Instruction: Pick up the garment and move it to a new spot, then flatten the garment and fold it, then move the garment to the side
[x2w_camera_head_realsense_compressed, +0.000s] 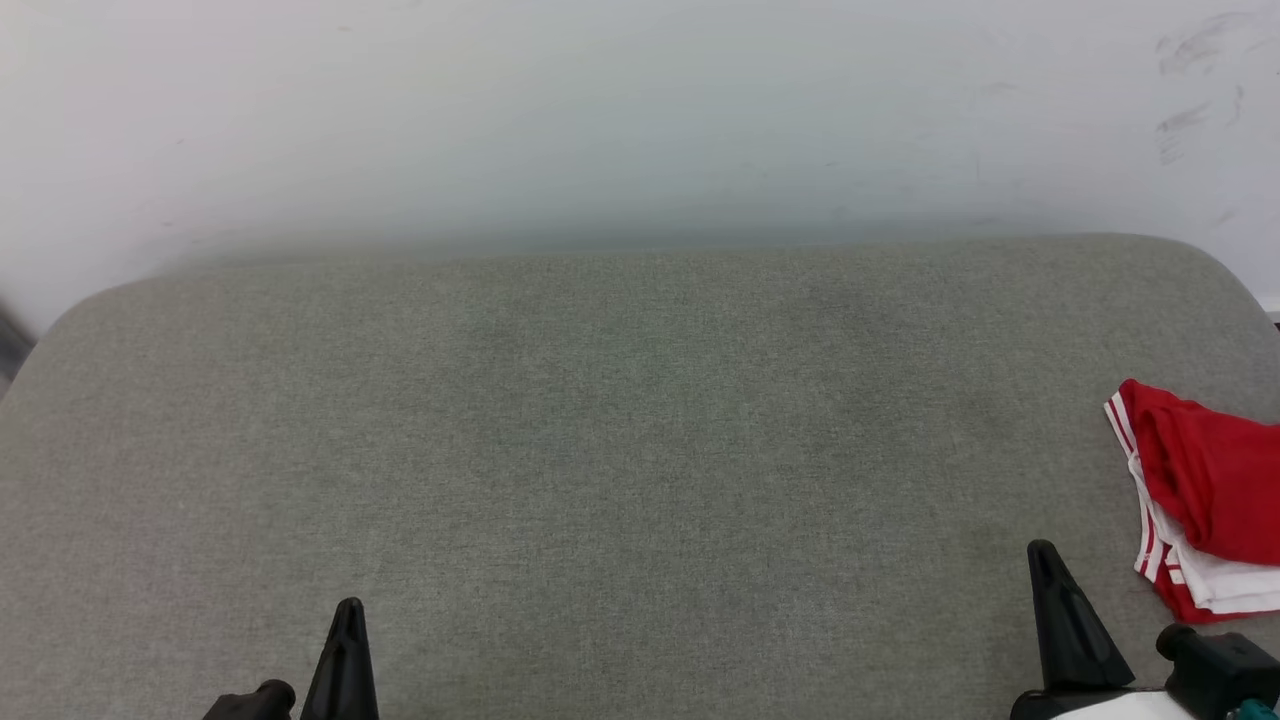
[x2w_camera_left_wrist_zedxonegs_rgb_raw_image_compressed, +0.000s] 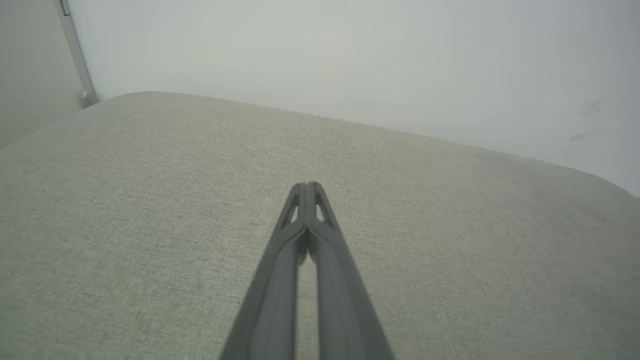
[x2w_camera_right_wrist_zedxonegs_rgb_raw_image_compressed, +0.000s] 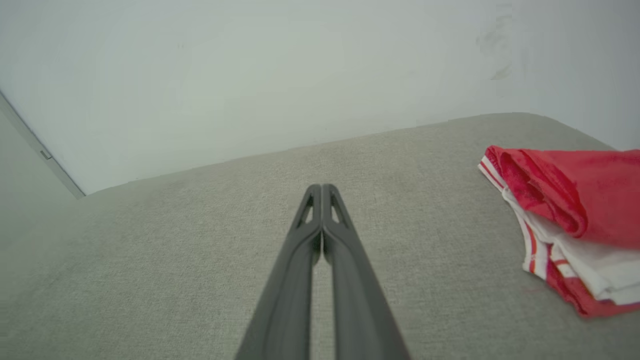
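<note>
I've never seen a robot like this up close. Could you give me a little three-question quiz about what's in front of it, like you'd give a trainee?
1. Are the black two-fingered left gripper and right gripper open or shut?
2. On the grey woven fabric surface, the bunched red cloth garment with white striped trim lies nearest: A) the left gripper, B) the right gripper, C) the surface's left edge.
3. True or false: the garment is spread flat in the middle of the surface.
Key: 1 shut; 2 B; 3 false.
</note>
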